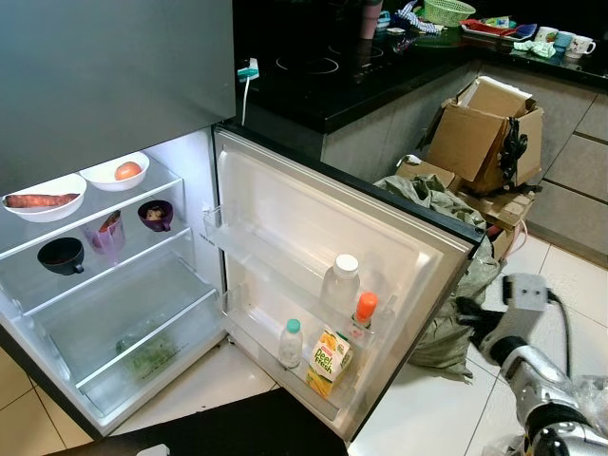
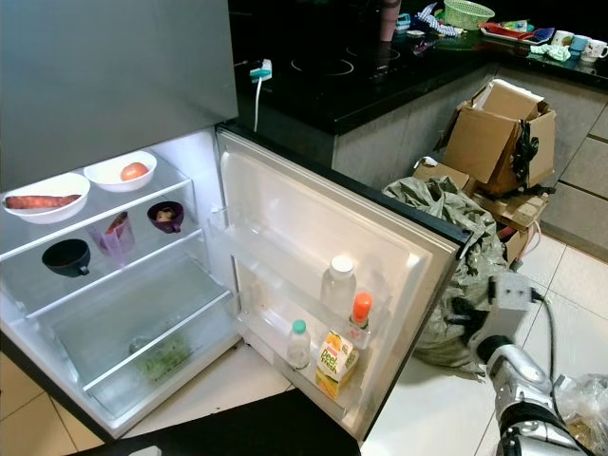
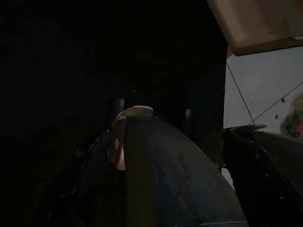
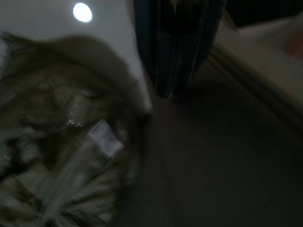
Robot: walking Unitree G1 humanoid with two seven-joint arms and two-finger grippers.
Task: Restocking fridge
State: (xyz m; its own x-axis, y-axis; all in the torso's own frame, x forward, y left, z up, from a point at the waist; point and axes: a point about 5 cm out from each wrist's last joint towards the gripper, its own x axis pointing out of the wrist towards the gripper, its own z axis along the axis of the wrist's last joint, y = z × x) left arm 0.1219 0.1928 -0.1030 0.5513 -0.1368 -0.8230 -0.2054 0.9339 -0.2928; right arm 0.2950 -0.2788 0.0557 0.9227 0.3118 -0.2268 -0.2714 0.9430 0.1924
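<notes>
While the fridge door [image 1: 323, 256] stands wide open, its lower rack holds a juice carton [image 1: 329, 359] and a small green-capped bottle [image 1: 291, 343], the rack above an orange-capped bottle [image 1: 363, 314] and a large white-capped bottle [image 1: 341, 283]. On the shelves sit a bowl with a sweet potato [image 1: 42, 199], a bowl with an orange fruit [image 1: 116, 172] and a black cup [image 1: 61, 255]. Right gripper [image 1: 472, 316] hangs just past the door's edge, beside a green sack [image 1: 446, 275]; whether its fingers are clenched or released I cannot tell. Left wrist view is dark: whether those fingers are grasping anything is unclear
</notes>
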